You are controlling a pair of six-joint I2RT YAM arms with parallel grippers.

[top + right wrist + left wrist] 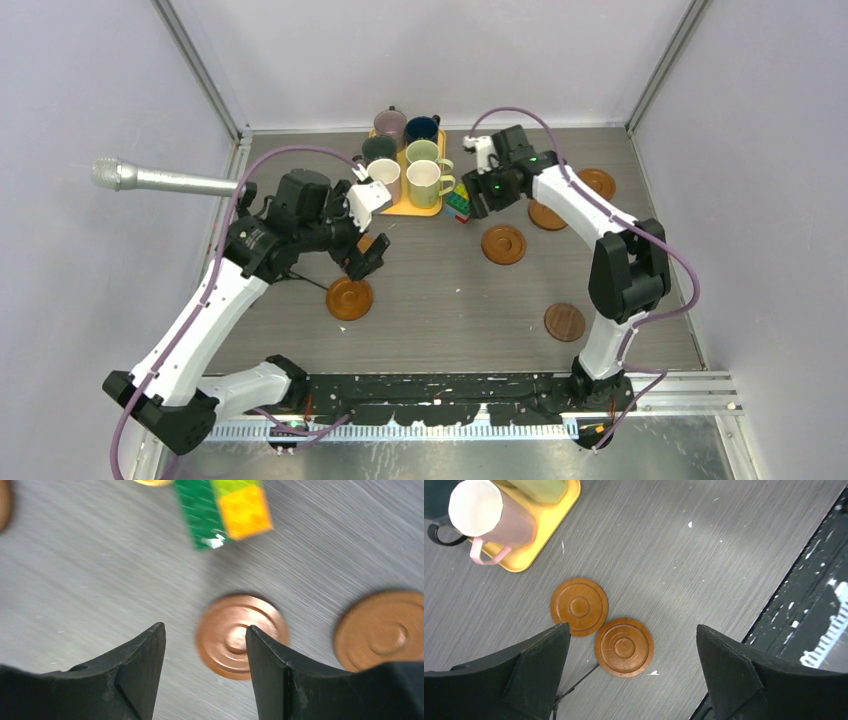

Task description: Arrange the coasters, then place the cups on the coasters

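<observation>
Coasters: six brown coasters (503, 244) lie flat and loose on the tabletop (440, 330), in no row or grid.
Left pair: the left pair (624, 647) lies rim to rim at about 8 o'clock on the tabletop. One of the two is half hidden under the left arm in the top view.
Right group: the right group (546, 218) is three discs at 2 to 3 o'clock, near one another but apart.
Dark coaster: the dark coaster (564, 322) lies alone at 4 o'clock.
Cups: six cups (431, 183) crowd on and against the yellow tray (415, 209) at 12 o'clock, none on a coaster.
Cube: the multicoloured cube (459, 203) sits just beside the tray, at its 4 o'clock.
Left claw: the left claw (631, 630) is spread wide and empty, hanging above the left pair.
Right claw: the right claw (205, 627) has its jaws apart with nothing between them. It is low over the tabletop, with one coaster partly behind a finger, and its wrist view is smeared.
Step in hand: by my reading, arranging the coasters, with the cups not yet begun.
Next move: likely a descent onto one thin raised rim for a firm pinch. The coaster would then go to a spot with room for a mug and its handle, and the touching left pair needs parting first.
</observation>
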